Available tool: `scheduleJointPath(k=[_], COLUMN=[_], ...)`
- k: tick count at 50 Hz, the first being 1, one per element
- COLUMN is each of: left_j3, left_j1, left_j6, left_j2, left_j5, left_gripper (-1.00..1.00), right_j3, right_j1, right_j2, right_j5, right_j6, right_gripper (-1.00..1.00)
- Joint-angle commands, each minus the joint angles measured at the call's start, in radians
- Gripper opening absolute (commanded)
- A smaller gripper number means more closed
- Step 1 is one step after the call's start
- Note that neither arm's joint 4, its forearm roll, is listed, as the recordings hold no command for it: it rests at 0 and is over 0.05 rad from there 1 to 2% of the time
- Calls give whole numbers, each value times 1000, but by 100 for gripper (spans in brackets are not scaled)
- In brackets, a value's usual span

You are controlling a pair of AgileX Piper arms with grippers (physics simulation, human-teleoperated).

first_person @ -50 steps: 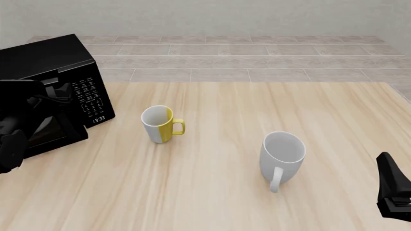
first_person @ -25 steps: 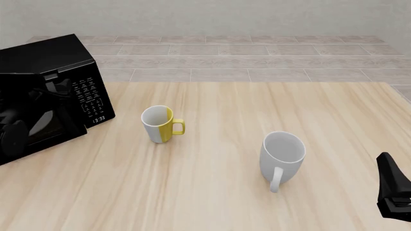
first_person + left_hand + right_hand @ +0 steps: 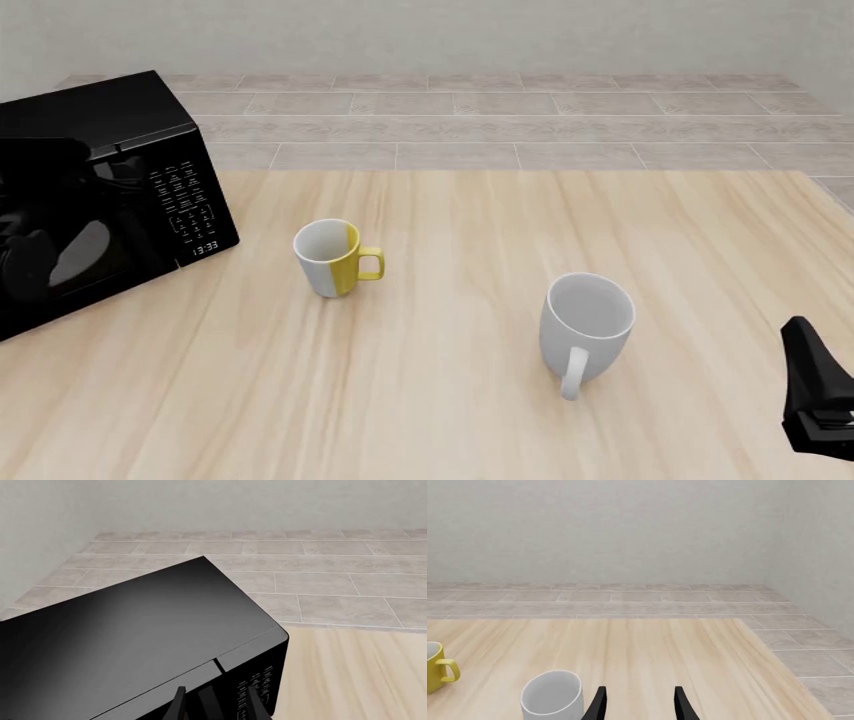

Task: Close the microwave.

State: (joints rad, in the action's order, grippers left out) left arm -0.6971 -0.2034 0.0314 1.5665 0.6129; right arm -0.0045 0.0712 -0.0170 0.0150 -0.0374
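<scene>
One door swing done: microwave (image 3: 100,200) door now flush, was ajar | left gripper (image 3: 213,705) parted, empty | right gripper (image 3: 637,702) parted, idle | task looks complete

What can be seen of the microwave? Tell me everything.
The microwave is a large, glossy black box standing upright at the far left of the wooden table, turned at an angle. Its dark window door looks shut flush with the front. Beside the door, a keypad panel carries white print and a small clock reading 13:33. The left gripper hovers in front of its door, fingers parted. Only the table visibly touches it.
</scene>
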Motion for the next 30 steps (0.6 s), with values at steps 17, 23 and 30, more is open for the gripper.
scheduleJointPath(k=[17, 23, 30], left_j3=[-75, -49, 20], left_j1=[-18, -7, 1], left_j6=[-25, -33, -7], left_j2=[134, 114, 32], left_j5=[-56, -37, -4], left_gripper=[100, 100, 100], right_j3=[3, 4, 4], right_j1=[-3, -1, -5], right_j2=[-8, -9, -26], right_j5=[6, 6, 21], right_j6=[-4, -3, -4], right_gripper=[100, 100, 100])
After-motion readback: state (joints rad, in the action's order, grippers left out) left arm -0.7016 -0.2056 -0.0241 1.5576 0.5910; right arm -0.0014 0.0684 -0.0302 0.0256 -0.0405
